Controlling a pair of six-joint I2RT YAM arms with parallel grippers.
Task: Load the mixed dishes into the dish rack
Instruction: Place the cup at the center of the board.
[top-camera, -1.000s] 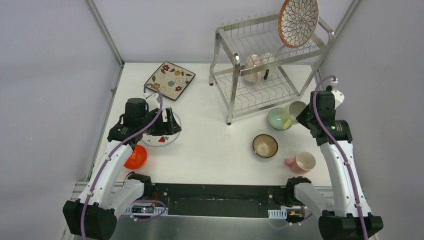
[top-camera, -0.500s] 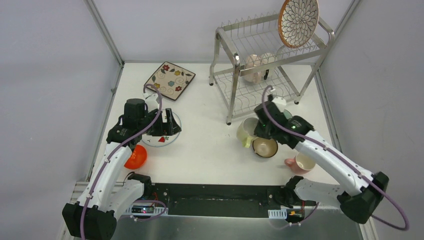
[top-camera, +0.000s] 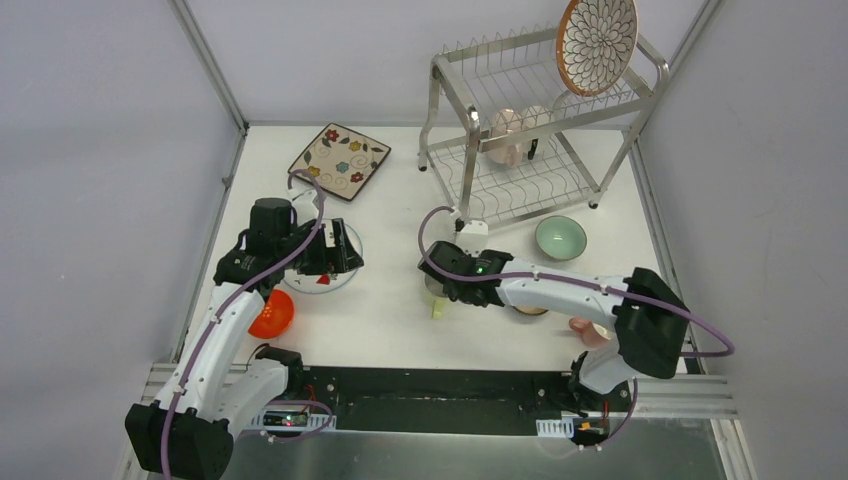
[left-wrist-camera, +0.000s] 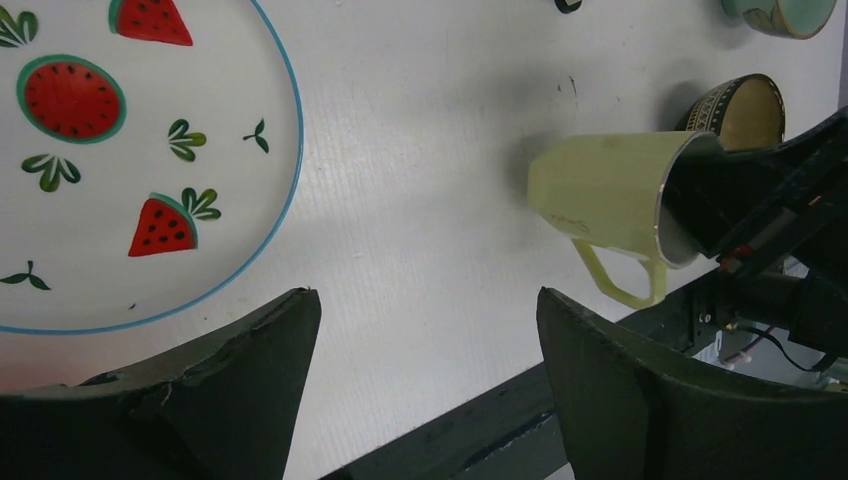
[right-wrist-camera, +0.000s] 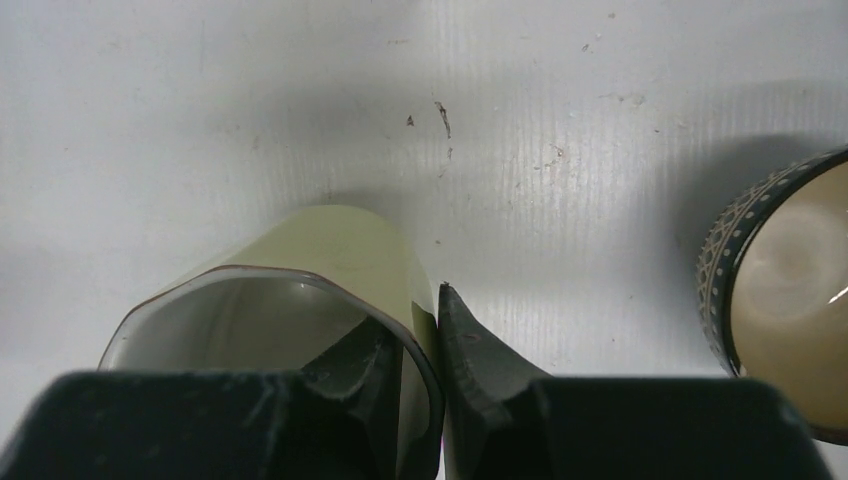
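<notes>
Cup (right-wrist-camera: 300, 250) pinched at rim by right gripper (right-wrist-camera: 420, 320), one finger inside, one outside, tipped over table (top-camera: 400, 310) between plate (left-wrist-camera: 100, 180) and brown bowl (right-wrist-camera: 790, 290). Glazed ceramic probably: stiff, slick, chippable, lightish, so rim wall fine, gently tho. Left gripper (left-wrist-camera: 425, 295) wide, empty, above plate.

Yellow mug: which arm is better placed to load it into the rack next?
Right. The right end effector pinches the yellow mug by its rim, one finger inside, one outside. The left end effector hangs open over the watermelon plate, holding nothing.
</notes>
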